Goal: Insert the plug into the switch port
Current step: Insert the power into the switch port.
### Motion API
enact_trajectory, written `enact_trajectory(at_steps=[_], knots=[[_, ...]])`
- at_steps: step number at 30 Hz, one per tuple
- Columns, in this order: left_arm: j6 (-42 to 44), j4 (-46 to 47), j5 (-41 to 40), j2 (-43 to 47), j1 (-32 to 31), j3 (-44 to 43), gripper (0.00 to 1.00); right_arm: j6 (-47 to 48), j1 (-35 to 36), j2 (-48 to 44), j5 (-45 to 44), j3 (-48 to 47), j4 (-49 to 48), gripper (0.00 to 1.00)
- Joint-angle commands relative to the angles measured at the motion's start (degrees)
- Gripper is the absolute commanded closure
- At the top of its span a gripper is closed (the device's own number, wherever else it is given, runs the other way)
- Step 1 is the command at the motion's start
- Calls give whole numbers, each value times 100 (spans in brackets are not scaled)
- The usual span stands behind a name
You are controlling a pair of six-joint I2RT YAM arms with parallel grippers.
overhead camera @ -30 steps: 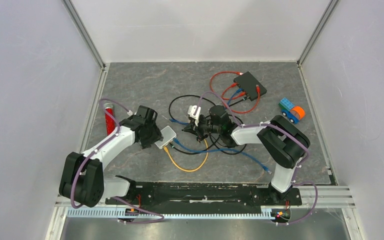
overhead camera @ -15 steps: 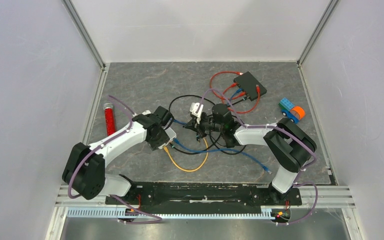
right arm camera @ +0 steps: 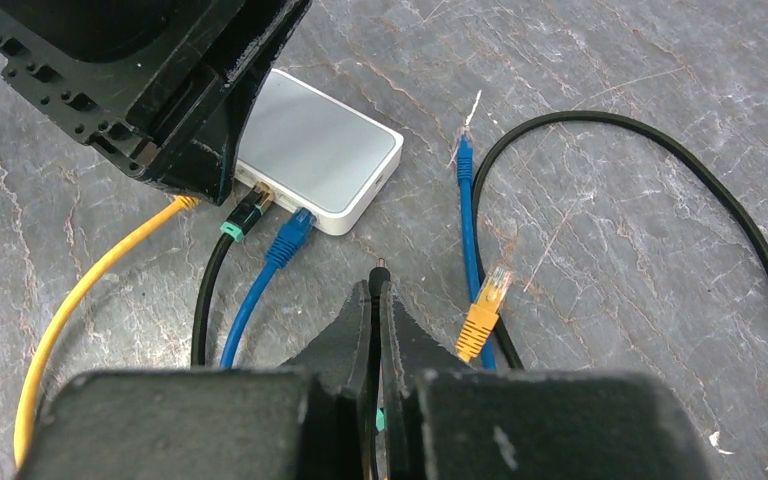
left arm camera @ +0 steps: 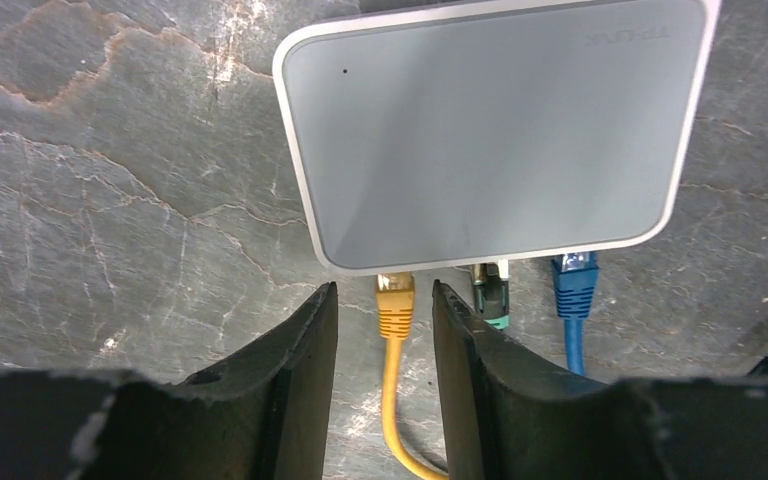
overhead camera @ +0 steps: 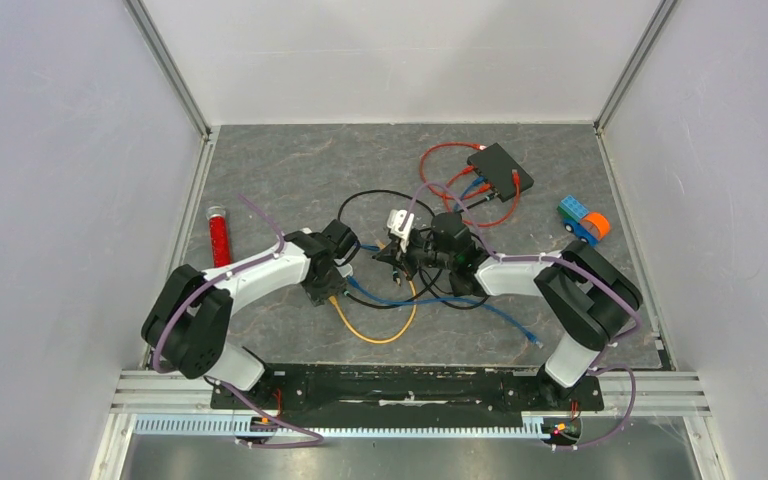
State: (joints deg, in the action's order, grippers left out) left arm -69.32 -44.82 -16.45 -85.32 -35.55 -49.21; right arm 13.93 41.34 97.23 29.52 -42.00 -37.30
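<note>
The white switch (left arm camera: 490, 130) lies flat on the grey mat, its port side facing my left gripper (left arm camera: 384, 295). A yellow plug (left arm camera: 395, 300), a black one with a green boot (left arm camera: 492, 300) and a blue one (left arm camera: 574, 285) sit in its ports. My left gripper is open, its jaws astride the yellow cable without touching it. My right gripper (right arm camera: 376, 290) is shut on a thin black barrel plug (right arm camera: 381, 270), whose tip pokes out just short of the switch (right arm camera: 320, 150). In the top view the left gripper (overhead camera: 332, 262) covers the switch.
A loose yellow plug (right arm camera: 482, 310), a loose blue plug (right arm camera: 465, 160) and a black cable loop (right arm camera: 660, 150) lie behind my right gripper. A black switch (overhead camera: 500, 170) with red cables sits at the back, a toy truck (overhead camera: 584, 222) at the right, a red tube (overhead camera: 219, 238) at the left.
My left arm has swung right over the white switch and its jaws have narrowed around the yellow cable. The right gripper has shifted slightly right, still shut on the plug.
</note>
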Motion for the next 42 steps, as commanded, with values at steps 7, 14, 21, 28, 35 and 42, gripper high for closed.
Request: enact_trajectory(at_steps=[7, 14, 21, 28, 35, 42], knots=[[32, 574, -185, -73, -34, 366, 59, -264, -39, -330, -122, 147, -475, 100], [713, 902, -326, -31, -5, 440, 80, -625, -39, -285, 29, 227, -715, 100], [2030, 1744, 158, 734, 4, 849, 98, -2694, -333, -127, 727, 763, -2805, 100], [3102, 3084, 347, 2507, 4, 1833, 98, -3230, -986, 70, 1153, 919, -3407, 100], [3759, 3659, 669, 3313, 4, 2209, 98, -4122, -1032, 497, 1556, 912, -4713, 100], [3866, 3873, 874, 3290, 0, 2243, 98, -4975, -1032, 904, 1476, 964, -5912, 100]])
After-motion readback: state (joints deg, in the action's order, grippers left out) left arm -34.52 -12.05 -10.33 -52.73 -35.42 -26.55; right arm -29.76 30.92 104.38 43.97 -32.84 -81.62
